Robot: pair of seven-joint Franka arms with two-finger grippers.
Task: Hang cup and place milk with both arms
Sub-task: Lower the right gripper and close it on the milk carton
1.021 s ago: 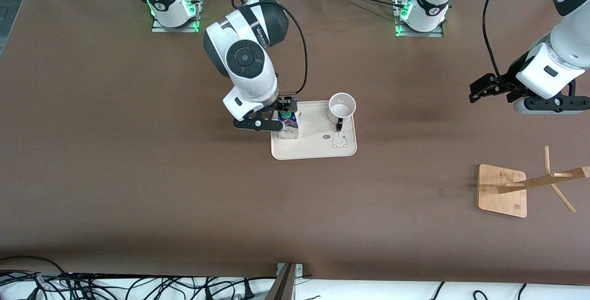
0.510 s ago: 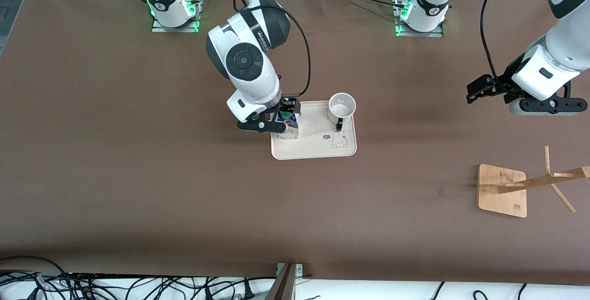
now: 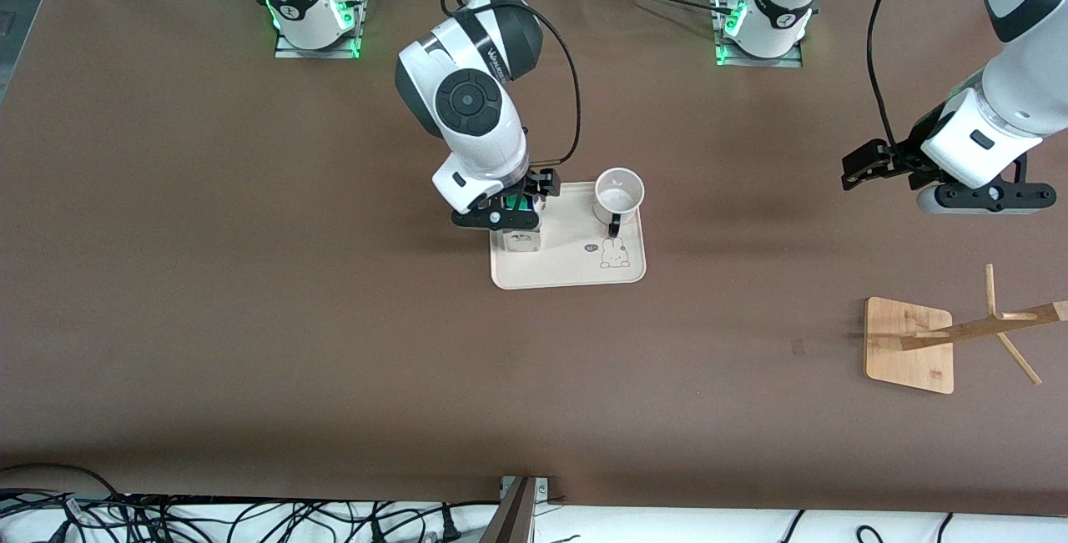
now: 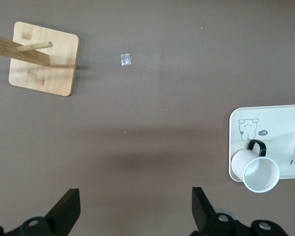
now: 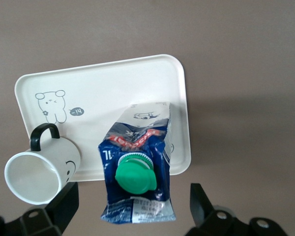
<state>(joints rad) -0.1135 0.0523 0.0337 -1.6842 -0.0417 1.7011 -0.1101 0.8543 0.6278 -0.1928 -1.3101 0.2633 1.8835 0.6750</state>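
while glossy gable-top milk (image 5: 137, 167) stands, smooth ceramic cup (image 3: 618, 194) shares rounded tray (image 3: 576, 272).

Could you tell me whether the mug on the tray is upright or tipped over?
Upright: the cup stands on the tray, its open mouth facing up.

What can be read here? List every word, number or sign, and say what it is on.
"Hi-": in a dark bubble on the tray, beside the rabbit drawing.
Milk: "1L" on its blue side; the rest of the print is too blurred to read.
Right arm: the lettering on its dark band is too small to read.
Cup: a smiley face only, no words.
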